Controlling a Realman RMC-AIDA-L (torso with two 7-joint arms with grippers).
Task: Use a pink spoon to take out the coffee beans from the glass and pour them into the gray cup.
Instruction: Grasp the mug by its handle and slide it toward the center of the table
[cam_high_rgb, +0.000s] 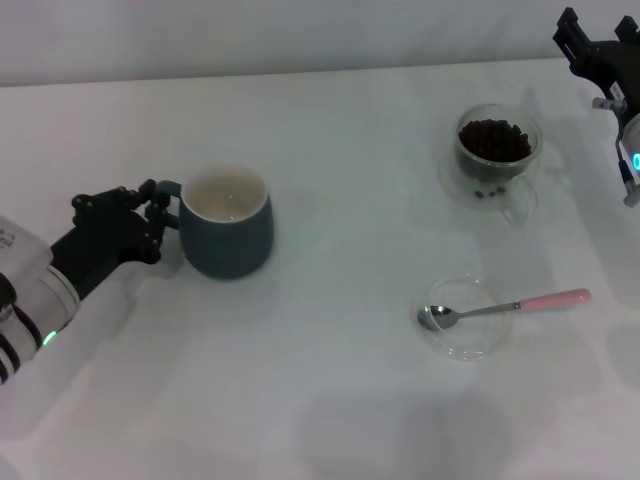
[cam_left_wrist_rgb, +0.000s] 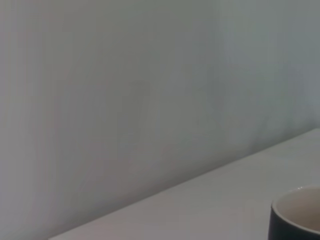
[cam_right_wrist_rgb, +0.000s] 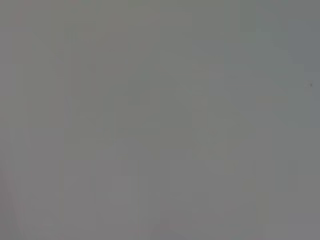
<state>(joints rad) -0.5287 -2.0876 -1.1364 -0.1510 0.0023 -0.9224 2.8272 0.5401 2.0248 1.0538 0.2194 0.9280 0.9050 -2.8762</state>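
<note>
Reaching low from the left, left claw (cam_high_rgb: 160, 215) at the gray cup (cam_high_rgb: 226, 223) handle.

I can read no text, label, brand, number or sign on anything in front of me.

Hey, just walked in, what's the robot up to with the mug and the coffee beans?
The left tool is at the gray cup, gripping its handle. The pink spoon lies untouched across a glass saucer. The coffee beans fill the glass. The right tool hangs near the far right corner, holding nothing.
</note>
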